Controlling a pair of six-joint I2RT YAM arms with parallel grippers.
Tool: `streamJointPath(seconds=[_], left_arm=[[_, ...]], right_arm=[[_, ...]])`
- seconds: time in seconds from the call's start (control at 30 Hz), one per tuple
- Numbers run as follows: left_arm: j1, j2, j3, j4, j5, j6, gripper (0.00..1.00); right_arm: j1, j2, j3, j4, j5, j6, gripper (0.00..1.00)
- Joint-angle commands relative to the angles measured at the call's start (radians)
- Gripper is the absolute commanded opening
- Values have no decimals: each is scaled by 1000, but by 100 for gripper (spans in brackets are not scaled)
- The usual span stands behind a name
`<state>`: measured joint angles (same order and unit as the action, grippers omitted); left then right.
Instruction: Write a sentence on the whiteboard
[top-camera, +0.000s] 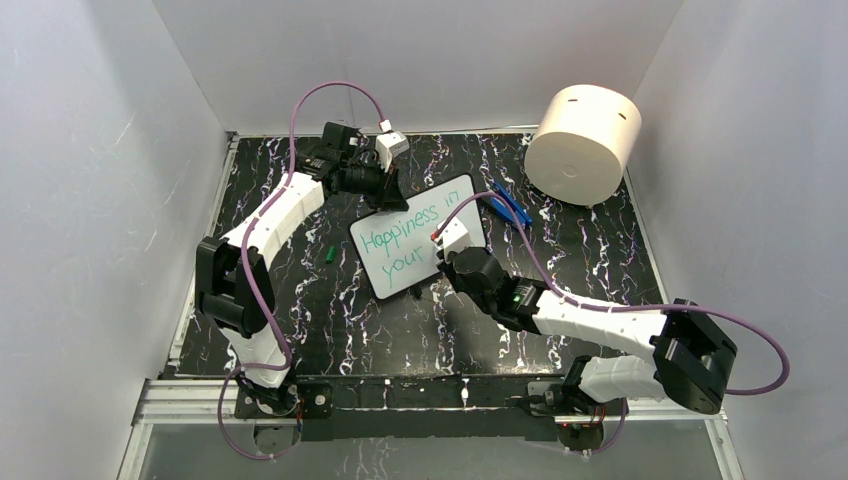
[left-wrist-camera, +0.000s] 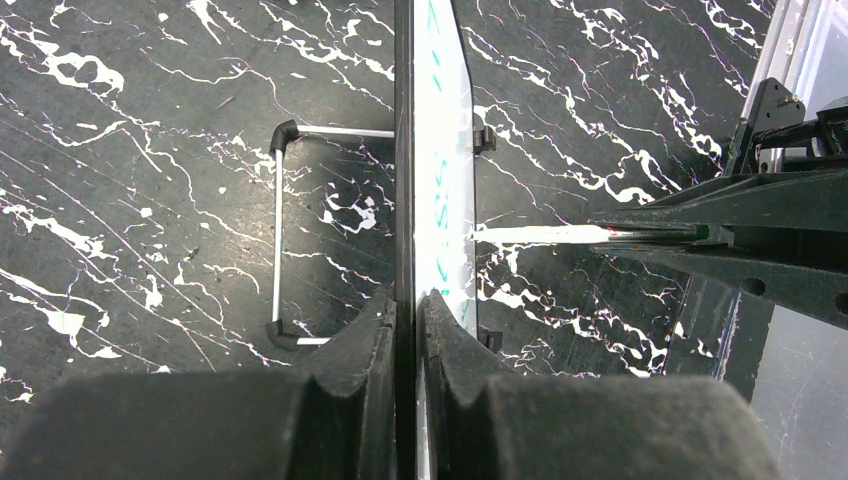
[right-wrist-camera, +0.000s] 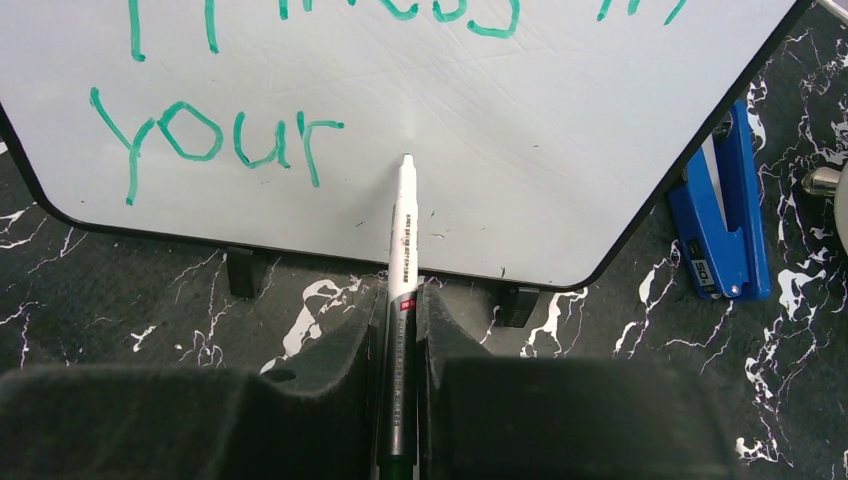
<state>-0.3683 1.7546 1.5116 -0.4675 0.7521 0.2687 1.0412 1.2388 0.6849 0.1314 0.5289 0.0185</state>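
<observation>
The whiteboard stands propped at a slant in the middle of the black marble table. The sentence in teal-green reads "Happiness in" over "your". My left gripper is shut on the board's far top edge; in the left wrist view the board runs edge-on between the fingers. My right gripper is shut on a white and grey marker. The marker's tip rests on the board just right of "your". The marker also shows from the side, meeting the board's face.
A big cream cylinder lies at the back right. A blue clip-like object sits on the table by the board's right corner. A small green cap lies left of the board. A wire stand props the board from behind. White walls enclose the table.
</observation>
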Motion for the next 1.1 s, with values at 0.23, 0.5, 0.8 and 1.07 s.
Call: streamJointPath(seconds=[0.23, 0.5, 0.8, 1.07], left_arm=[[-20, 23, -49, -102, -28, 38, 0], [-20, 25, -48, -102, -18, 38, 0], [-20, 24, -50, -105, -7, 42, 0], [-20, 25, -50, -105, -14, 43, 0]], right_arm=[[5, 23, 65, 50, 29, -2, 0], [3, 41, 76, 50, 31, -5, 0], [4, 57, 94, 56, 2, -15, 0], [4, 59, 93, 24, -36, -17, 0]])
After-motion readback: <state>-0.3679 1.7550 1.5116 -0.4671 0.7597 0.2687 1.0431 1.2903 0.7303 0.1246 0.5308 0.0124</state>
